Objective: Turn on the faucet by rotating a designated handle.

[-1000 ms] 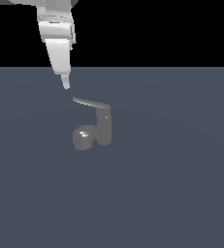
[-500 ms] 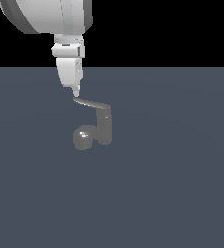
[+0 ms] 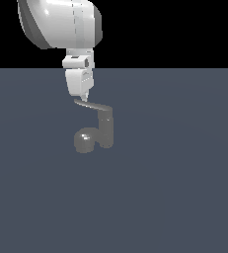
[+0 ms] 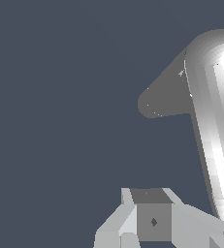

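Note:
In the exterior view the dull-grey faucet (image 3: 106, 130) stands upright on the floor, its rounded spout (image 3: 84, 141) bulging toward the exterior view's left. The handle (image 3: 93, 105), a thin flat lever, projects from the cylinder's top toward the exterior view's left. My gripper (image 3: 84, 99) hangs straight down, fingers together and shut on nothing, with its tips at the handle's free end, touching or nearly so. The wrist view shows the bright handle (image 4: 215, 126) running close past my gripper (image 4: 151, 217), with a darker part sticking out to its left.
A flat dark blue-grey floor (image 3: 184, 197) stretches around the faucet in all directions. The arm's bulky white links (image 3: 61, 22) loom above the faucet at the top of the exterior view.
The arm has swung toward the exterior view's right and come down, bringing the fingertips from up-left of the lever onto its free end. The handle has not visibly turned.

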